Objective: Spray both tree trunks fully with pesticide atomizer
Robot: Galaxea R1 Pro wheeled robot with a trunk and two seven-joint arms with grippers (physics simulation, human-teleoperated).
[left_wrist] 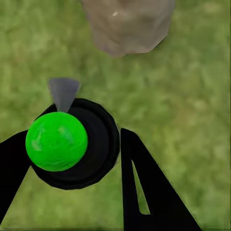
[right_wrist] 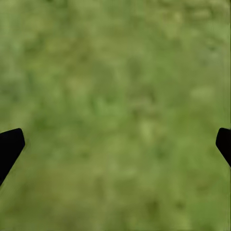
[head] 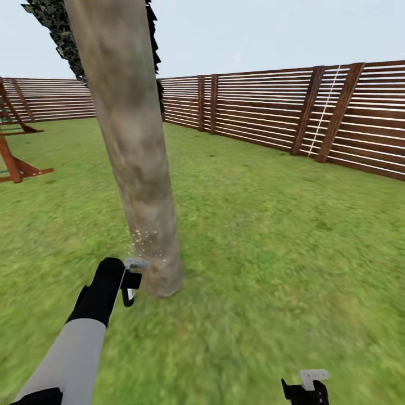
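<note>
Pesticide atomizer gripped in left claw beside tree trunk, right claw open over grass

Head looks down; wrists close over grass.

Thick mottled grey-beige tree trunk: bark-like, matt, faintly rough, flecked with pale droplets near the base. Blurry green grass floor: soft, matt, uneven in tone. Brown horizontal-slat fence: wood, smooth, low sheen. Small dark round spray bottle: plastic-looking, matt black, with a glossy bright green spot and a pale grey matt nozzle. Black left gripper fingers: hard, smooth, matt.
</note>
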